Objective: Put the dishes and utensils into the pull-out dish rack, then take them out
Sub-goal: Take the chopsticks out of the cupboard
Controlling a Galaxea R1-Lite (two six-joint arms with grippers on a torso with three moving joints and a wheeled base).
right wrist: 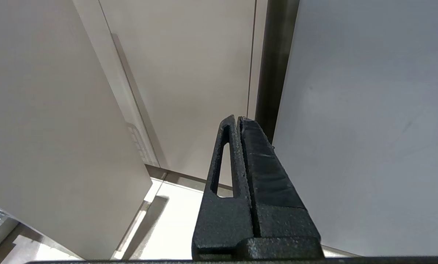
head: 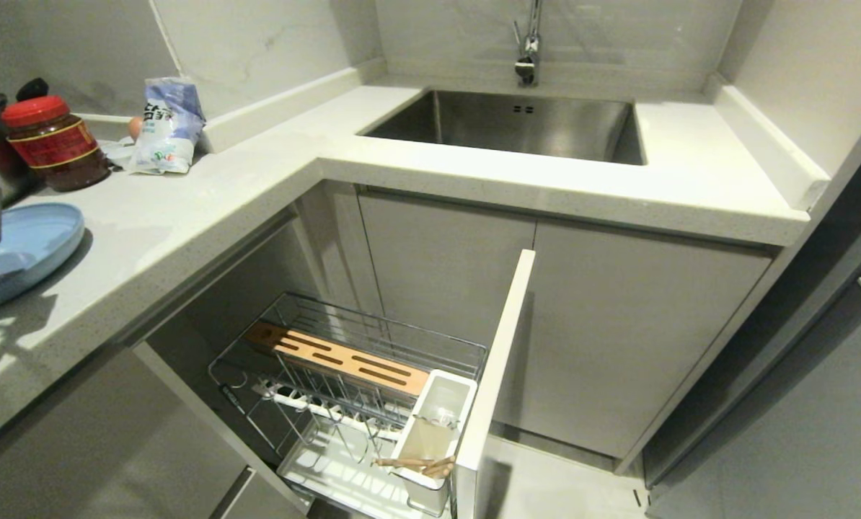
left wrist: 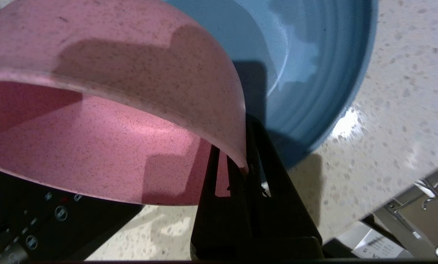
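We are gripping the pink bowl (left wrist: pixel 105 121) by its rim with the left gripper (left wrist: pixel 241 167), its jaws pinched tight on the thin wall; in the left wrist view the bowl is hanging tilted, filling the upper left of the frame, above the blue plate (left wrist: pixel 314 73) lying on the speckled counter (left wrist: pixel 398 121). In the head view the plate (head: pixel 23 249) is sitting at the left edge of the frame on the counter (head: pixel 207 209), while the rack (head: pixel 358 389) is standing pulled out at lower centre, with chopsticks (head: pixel 416 465) lying in its white cup (head: pixel 438 425). The right gripper (right wrist: pixel 238 119) is hanging shut and empty beside the cabinet doors (right wrist: pixel 189 73).
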